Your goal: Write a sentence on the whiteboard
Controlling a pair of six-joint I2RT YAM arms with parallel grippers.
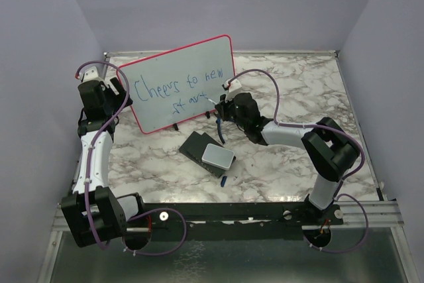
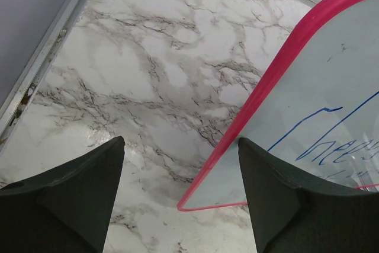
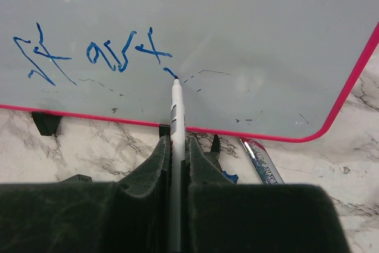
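Observation:
The whiteboard [image 1: 159, 114] stands tilted at the back left of the marble table, with a red-pink frame and black feet. The sentence [image 1: 179, 87] is in blue marker: "Cheers to new" above, "start" [image 3: 89, 54] below. My right gripper [image 3: 176, 140] is shut on a white marker [image 3: 176, 105], whose blue tip touches the whiteboard [image 3: 254, 39] just right of "start". From above, the right gripper [image 1: 222, 106] is at the board's lower right. My left gripper [image 2: 181, 141] is open, straddling the upper left corner of the whiteboard [image 2: 320, 75]. The left gripper [image 1: 122, 94] sits at that left edge.
A dark block with a grey-white pad [image 1: 217, 156] lies in front of the board, and a small blue cap [image 1: 224, 180] lies nearer me. A silver and red pen [image 3: 260, 161] rests on the table below the board's lower right corner. Metal rails and purple walls bound the table.

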